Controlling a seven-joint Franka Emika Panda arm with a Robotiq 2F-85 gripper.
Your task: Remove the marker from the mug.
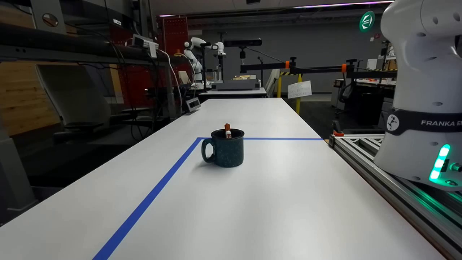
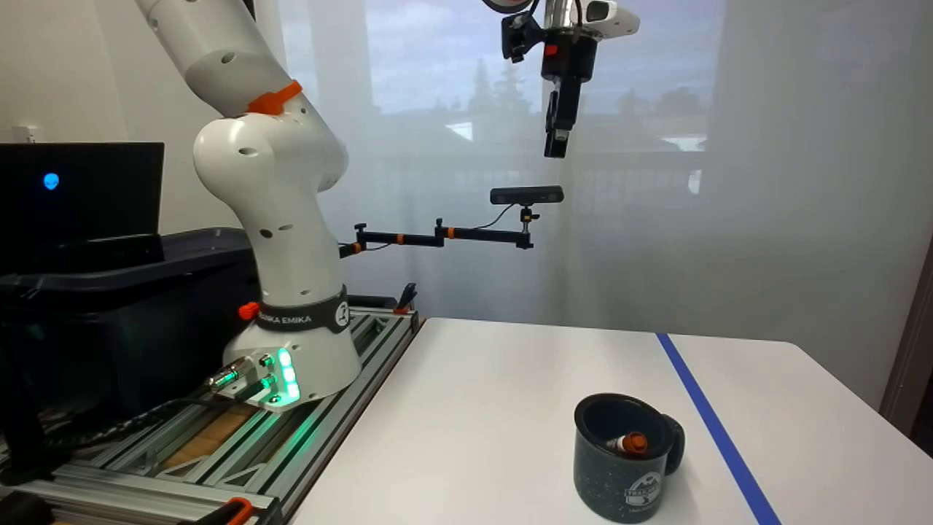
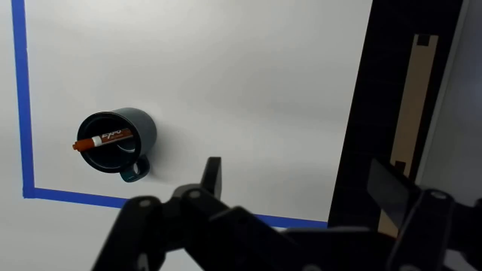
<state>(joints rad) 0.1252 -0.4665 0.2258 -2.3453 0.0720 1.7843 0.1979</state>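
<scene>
Jaws standing wide apart, the gripper [image 3: 294, 169] is hanging well above the table [image 1: 288, 206], pointing down and holding nothing. Well clear of its fingers [image 3: 215, 173], the marker [image 3: 116, 137] is leaning inside the mug [image 3: 146, 126], its orange cap [image 3: 84, 144] poking out and EXPO lettering [image 3: 112, 134] showing along its body. The mug is standing upright on the table, its handle [image 2: 675, 440] pointing toward a line of blue tape [image 3: 83, 198] and white print [image 2: 643, 490] showing low on its side. That tape is making a corner, and the mug is sitting inside it, apart from both lines. Beside the table, the arm [image 2: 288, 204] is standing on a metal frame [image 2: 346, 412], green lights [image 2: 289, 379] glowing at its base. In an exterior view, a black camera [image 2: 526, 195] is perching on a boom [image 2: 477, 235], and a laptop [image 2: 80, 197] is showing above a dark bin [image 2: 109, 343]. Across the table from the arm, a chair [image 1: 68, 95] is standing, and another white arm [image 1: 196, 66] is standing in the distance.
</scene>
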